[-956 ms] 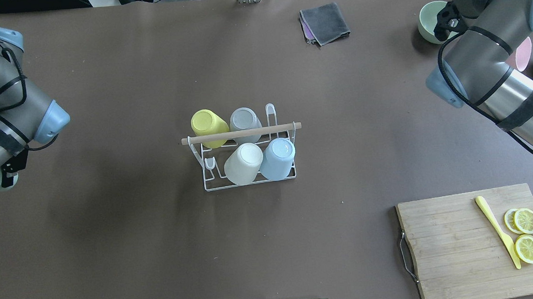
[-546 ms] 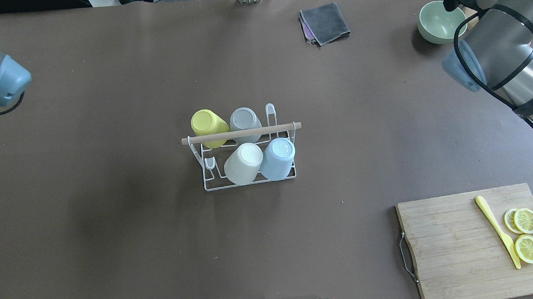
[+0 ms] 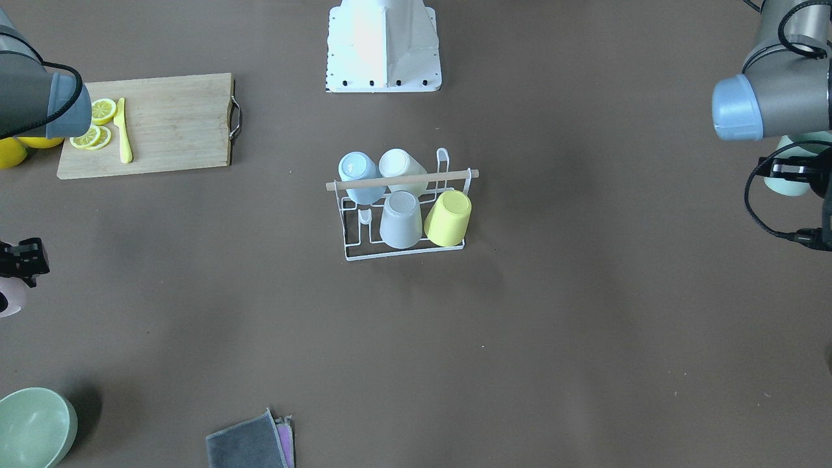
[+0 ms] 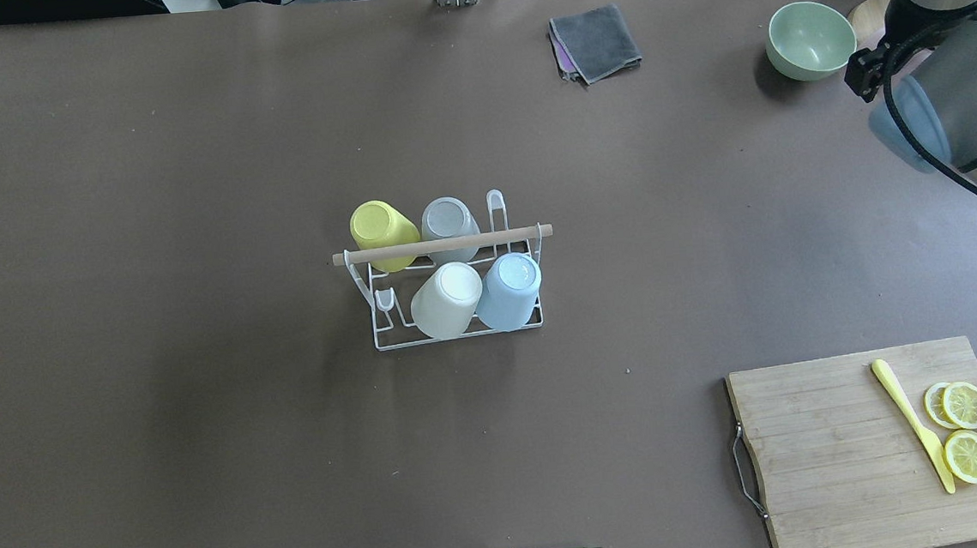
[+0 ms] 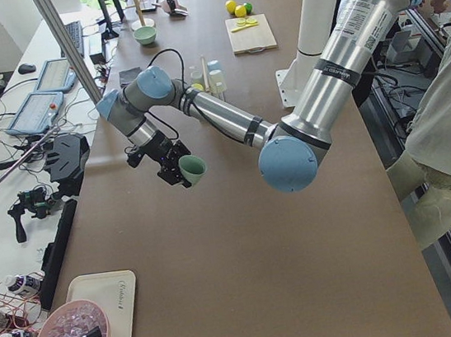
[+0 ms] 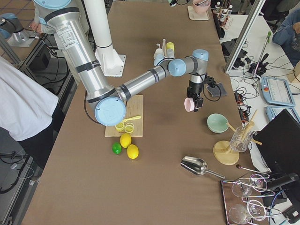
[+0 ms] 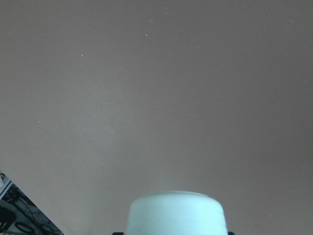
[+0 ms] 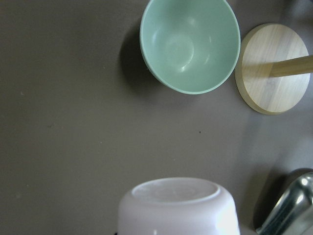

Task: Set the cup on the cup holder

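Cup holder [image 4: 443,244] is sitting dead centre of the overhead view, upright, with its wooden rod running across the top. 4 cups are hanging upside down on it: yellow cup [image 4: 382,230] and grey cup [image 4: 449,221] in the far row, white cup [image 4: 445,298] and blue cup [image 4: 509,290] in the near row. 2 prongs are standing bare, near-left and far-right.

2 more cups are riding in the claws, both well apart from the cup holder. At the right edge of the front-facing view, the left gripper [image 5: 181,169] is clamping its fingers on the mint cup [image 5: 193,168]. At that view's left edge, the right gripper [image 6: 192,102] is clamping on the pink cup [image 8: 177,205]. Its wrist view is showing the cup's base at bottom centre and 1 green bowl [image 8: 190,44] at top centre.

Also lying about: 1 cutting board [image 4: 854,455] at the lower right of the overhead view, carrying 1 yellow knife [image 4: 912,425] and 3 lemon slices [image 4: 969,455], plus 1 folded grey cloth [image 4: 595,41] at the top.
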